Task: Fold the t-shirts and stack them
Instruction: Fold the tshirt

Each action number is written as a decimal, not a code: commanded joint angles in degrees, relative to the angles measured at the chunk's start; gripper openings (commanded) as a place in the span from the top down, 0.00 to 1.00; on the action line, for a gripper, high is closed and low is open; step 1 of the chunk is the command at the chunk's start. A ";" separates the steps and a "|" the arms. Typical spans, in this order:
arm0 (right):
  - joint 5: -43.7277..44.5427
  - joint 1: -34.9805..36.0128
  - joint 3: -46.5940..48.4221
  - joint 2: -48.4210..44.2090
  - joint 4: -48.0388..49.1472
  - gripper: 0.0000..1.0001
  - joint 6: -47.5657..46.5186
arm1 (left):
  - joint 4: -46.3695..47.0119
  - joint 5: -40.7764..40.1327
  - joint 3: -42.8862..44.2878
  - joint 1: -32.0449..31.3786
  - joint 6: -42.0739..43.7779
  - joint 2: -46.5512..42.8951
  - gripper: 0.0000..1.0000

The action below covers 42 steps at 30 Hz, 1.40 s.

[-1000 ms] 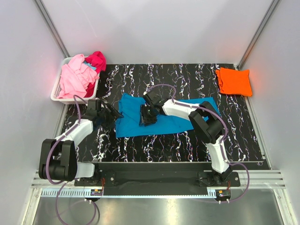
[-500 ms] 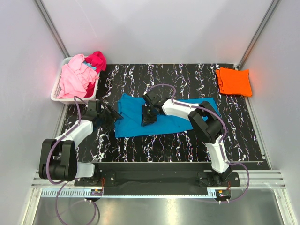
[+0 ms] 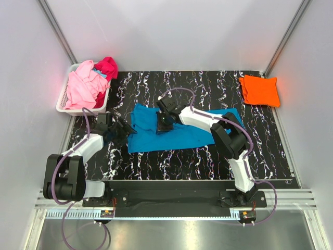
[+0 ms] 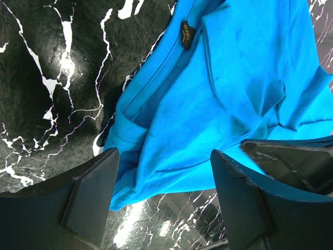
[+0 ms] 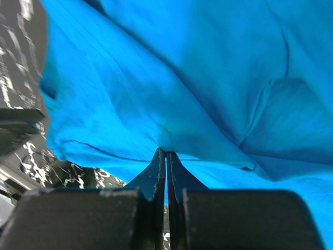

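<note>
The blue t-shirt [image 3: 182,136] lies spread on the table [image 3: 208,83]. Folding seems to be starting: the right gripper [image 5: 166,158] is clenched on a pinch of its cloth, while the left gripper [image 4: 165,153] hangs wide open at the collar edge. The next move likely calls for lifting that cloth over.

A black table [image 3: 208,88] veined in white fills the middle. Plain pale grey walls [image 3: 171,31] close it in at 9, 12 and 3 o'clock. Metal posts [image 3: 57,28] slant up at 11 and 1. A ribbed metal rail [image 3: 171,205] runs along 6 o'clock, above a shiny steel strip [image 3: 171,229]. Light glints off the tabletop.
</note>
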 commanded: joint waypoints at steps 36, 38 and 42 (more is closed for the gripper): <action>25.66 0.64 10.89 3.35 -2.29 1.00 -1.34 | 1.72 -0.06 0.97 0.36 3.52 1.91 0.25; 24.86 0.64 10.80 2.46 -1.33 1.00 -2.22 | 1.72 -0.24 0.53 0.36 3.43 1.99 0.25; 24.85 0.64 11.06 0.44 -0.44 1.00 -3.63 | 1.63 -0.24 0.36 0.36 3.52 2.35 0.25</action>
